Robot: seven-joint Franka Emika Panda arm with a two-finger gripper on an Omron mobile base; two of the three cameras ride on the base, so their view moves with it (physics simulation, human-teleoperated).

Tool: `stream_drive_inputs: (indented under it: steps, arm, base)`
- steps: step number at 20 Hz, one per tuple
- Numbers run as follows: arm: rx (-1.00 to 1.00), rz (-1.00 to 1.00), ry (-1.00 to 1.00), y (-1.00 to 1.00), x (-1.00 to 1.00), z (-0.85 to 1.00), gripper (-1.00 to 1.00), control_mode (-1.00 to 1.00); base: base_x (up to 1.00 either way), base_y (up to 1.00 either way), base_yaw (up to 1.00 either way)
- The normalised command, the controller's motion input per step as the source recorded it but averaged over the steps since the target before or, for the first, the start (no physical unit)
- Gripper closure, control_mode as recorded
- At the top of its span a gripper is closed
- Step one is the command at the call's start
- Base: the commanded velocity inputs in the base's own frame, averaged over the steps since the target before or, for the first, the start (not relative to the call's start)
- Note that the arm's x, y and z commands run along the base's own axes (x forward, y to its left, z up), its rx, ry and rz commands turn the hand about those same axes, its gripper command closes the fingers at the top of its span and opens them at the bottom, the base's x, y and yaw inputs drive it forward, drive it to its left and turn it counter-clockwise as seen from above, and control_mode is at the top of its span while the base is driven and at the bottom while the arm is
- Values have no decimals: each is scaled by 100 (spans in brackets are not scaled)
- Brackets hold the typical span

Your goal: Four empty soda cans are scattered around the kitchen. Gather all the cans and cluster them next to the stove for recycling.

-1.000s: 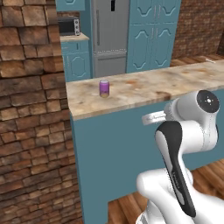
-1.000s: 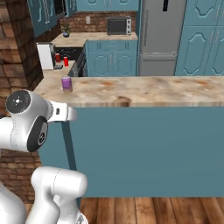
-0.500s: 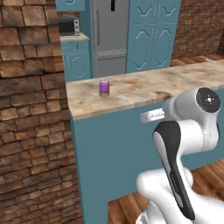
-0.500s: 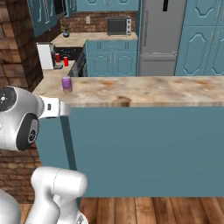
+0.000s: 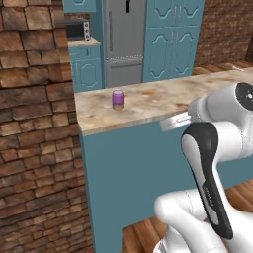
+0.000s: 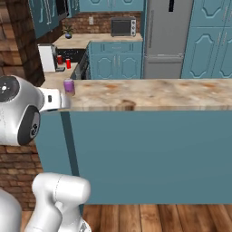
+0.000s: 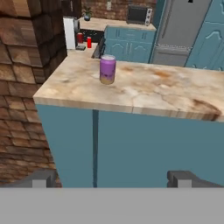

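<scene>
A purple soda can (image 7: 107, 69) stands upright near the left end of the marble island counter (image 7: 175, 94); the base views show the same can (image 5: 117, 99) (image 6: 69, 86). My gripper (image 7: 111, 179) is open and empty. It hangs near the island's front edge, at about the height of the counter top, and well short of the can. Far behind, a red can (image 7: 89, 42) (image 6: 69, 63) stands on the back counter beside the stove's black cooktop (image 7: 92, 34) (image 6: 77, 55). A second small red thing (image 6: 59, 59) sits next to it, too small to identify.
A brick pillar (image 5: 34, 123) rises just left of the island. A white appliance (image 7: 69, 33) stands by the red can. Along the back wall are a steel fridge (image 5: 126, 39), a microwave (image 6: 123, 27) and blue cabinets (image 6: 204, 41). The floor is wood.
My arm's upper joint has swung outward, rightward in the left base view and leftward in the right base view. The purple can and the scene have stayed put.
</scene>
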Motion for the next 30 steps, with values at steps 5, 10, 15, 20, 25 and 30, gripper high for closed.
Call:
stream_drive_inputs:
  steps: [5,10,15,20,25,30]
  arm:
    - [0,8,8,28,0,31,-100,-100]
    - [0,2,9,28,9,24,-100,-100]
    - [-1,0,14,18,28,3,-100,-100]
    - [0,0,5,0,31,-5,-100,-100]
    - [0,0,2,1,21,0,-100,-100]
    - [-1,0,4,9,28,-2,-100,-100]
  base:
    - [0,0,0]
    - [0,0,0]
    - [0,0,0]
    - [0,0,0]
    - [0,0,0]
    - [0,0,0]
